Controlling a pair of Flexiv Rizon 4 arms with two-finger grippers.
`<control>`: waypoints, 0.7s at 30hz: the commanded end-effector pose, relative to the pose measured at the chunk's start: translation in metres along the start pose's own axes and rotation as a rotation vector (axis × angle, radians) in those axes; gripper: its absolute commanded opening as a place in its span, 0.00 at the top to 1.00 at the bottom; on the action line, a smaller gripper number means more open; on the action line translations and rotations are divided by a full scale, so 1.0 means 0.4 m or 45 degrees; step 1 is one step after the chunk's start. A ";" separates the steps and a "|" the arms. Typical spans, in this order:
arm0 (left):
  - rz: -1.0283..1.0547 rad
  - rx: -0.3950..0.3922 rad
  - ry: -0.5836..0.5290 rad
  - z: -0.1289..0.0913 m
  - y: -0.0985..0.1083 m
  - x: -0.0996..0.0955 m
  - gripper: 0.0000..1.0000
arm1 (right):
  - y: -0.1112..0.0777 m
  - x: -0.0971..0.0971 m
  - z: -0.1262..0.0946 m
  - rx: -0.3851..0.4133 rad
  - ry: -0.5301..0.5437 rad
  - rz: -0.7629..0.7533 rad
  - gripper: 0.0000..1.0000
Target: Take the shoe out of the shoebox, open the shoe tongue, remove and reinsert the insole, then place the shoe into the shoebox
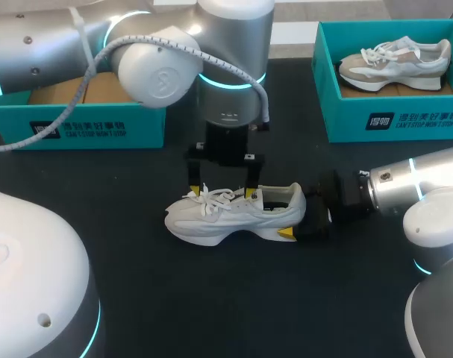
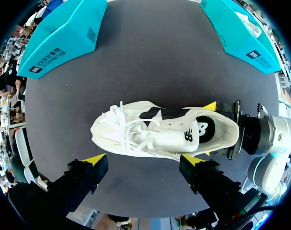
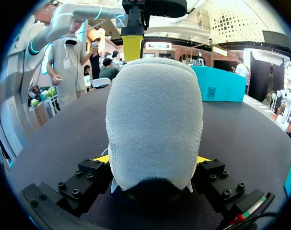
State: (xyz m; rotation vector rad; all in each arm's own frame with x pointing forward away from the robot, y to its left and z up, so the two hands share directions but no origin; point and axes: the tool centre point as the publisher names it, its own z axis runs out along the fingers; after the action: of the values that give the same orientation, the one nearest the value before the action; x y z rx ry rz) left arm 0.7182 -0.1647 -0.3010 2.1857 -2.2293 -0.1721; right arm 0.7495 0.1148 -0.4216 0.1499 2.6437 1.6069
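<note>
The shoe is lying out of its box on the surface under the wide-open left hand, the right hand is clamping its heel, and the tongue, insole and reboxing steps are all waiting.

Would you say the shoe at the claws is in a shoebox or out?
Out: the shoe stands upright on the table, heel in the right claw.

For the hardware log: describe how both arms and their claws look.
The left arm and right arm are silver tubes with white domed joint caps and glowing cyan rings. A white braided cable runs along the left one. The left claw and right claw are black, with two yellow-tipped fingers each.
</note>
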 end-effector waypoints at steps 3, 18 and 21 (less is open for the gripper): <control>-0.001 -0.001 -0.003 0.000 -0.001 0.003 0.00 | -0.002 -0.004 0.012 0.001 -0.001 0.000 1.00; 0.104 0.071 0.072 0.022 -0.054 0.153 0.00 | -0.002 -0.004 0.012 0.001 -0.001 0.000 1.00; 0.121 0.076 0.051 0.040 -0.057 0.173 0.00 | -0.002 -0.004 0.012 0.001 -0.001 0.000 1.00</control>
State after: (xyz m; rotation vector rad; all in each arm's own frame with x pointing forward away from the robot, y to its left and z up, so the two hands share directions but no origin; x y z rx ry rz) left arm 0.7340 -0.2172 -0.3124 2.0756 -2.3283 -0.0188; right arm 0.7495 0.1147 -0.4216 0.1498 2.6436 1.6069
